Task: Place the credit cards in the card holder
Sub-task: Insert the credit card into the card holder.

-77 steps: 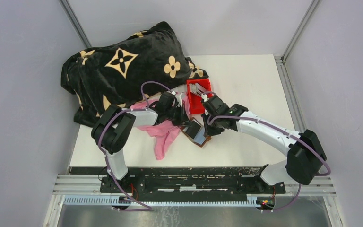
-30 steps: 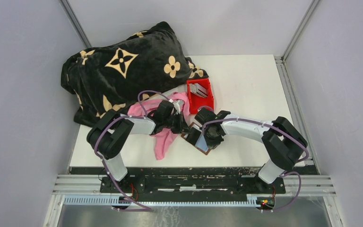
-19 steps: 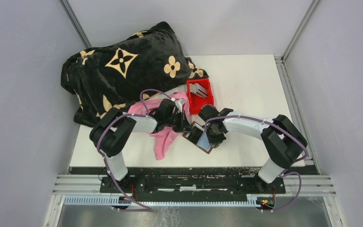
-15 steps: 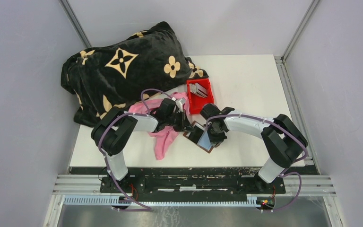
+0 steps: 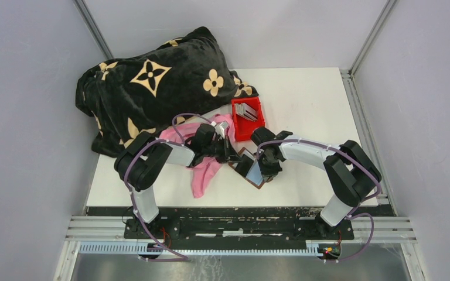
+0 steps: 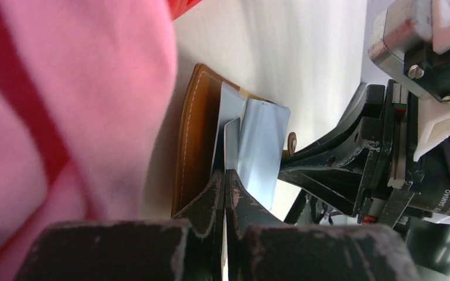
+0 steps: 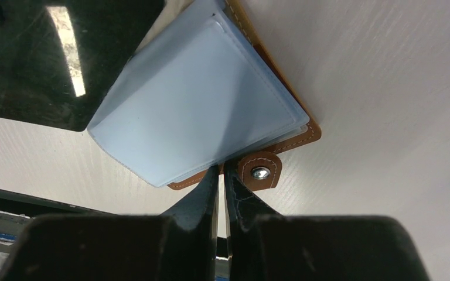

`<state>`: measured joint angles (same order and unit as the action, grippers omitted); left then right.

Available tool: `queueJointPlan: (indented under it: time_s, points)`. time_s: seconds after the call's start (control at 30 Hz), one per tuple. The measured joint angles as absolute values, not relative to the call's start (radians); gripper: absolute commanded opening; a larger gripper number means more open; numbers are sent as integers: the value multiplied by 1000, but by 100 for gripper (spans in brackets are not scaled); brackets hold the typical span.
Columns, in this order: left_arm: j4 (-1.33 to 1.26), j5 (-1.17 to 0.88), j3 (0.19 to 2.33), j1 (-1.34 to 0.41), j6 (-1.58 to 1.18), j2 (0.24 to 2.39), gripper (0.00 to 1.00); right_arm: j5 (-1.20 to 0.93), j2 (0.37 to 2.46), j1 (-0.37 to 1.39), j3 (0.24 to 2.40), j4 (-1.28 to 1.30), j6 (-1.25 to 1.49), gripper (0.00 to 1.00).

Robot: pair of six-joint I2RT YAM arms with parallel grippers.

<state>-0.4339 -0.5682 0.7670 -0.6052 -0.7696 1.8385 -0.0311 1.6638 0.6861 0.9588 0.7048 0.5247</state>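
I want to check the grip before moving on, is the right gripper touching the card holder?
Touching. The right wrist view shows the right gripper pinched shut on the edge of the card holder, just beside its snap tab.

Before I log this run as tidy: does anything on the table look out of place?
Yes. A pink cloth lies crumpled beside the open card holder, and a black patterned blanket is heaped over the far left corner; neither belongs to card loading.
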Motion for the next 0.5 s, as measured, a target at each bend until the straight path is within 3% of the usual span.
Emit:
queueJointPlan:
  time_s: [0.5]
  points:
    - [-735, -697, 682, -583, -903, 1906, 3, -51, 1665, 672, 958, 704, 517, 12]
